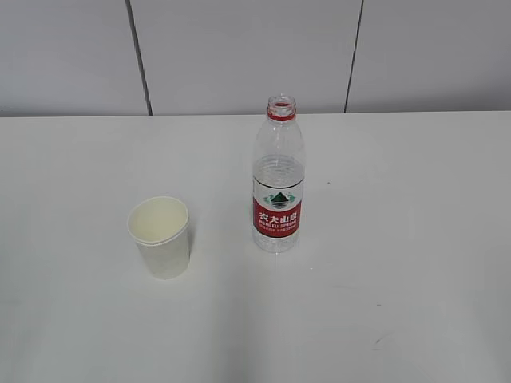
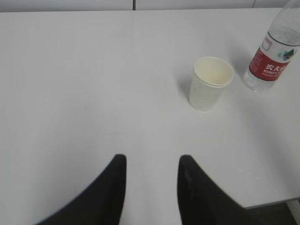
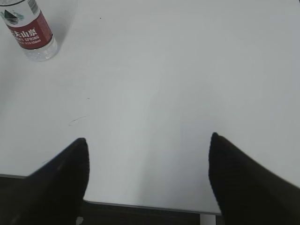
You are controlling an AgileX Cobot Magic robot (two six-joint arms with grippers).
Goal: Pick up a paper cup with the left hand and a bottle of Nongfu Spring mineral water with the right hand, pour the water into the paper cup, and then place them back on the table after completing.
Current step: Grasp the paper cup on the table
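I see the cup (image 1: 160, 237) and uncapped bottle (image 1: 278, 179) upright on the table (image 1: 415, 239), near each other, nothing between. My left hand (image 2: 151, 165) and right hand (image 3: 147, 143) hover with fingers spread, holding nothing.

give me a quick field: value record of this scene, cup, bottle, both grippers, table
paper cup: upright on the table, left of the bottle, apart from it, no water visible inside
bottle: upright, cap off, red label, partly filled with water
left hand: open, holding nothing, short of the cup
right hand: open wide, holding nothing, bottle far up-left in its view
table: white, faint scuffs
task stage: nothing picked up yet
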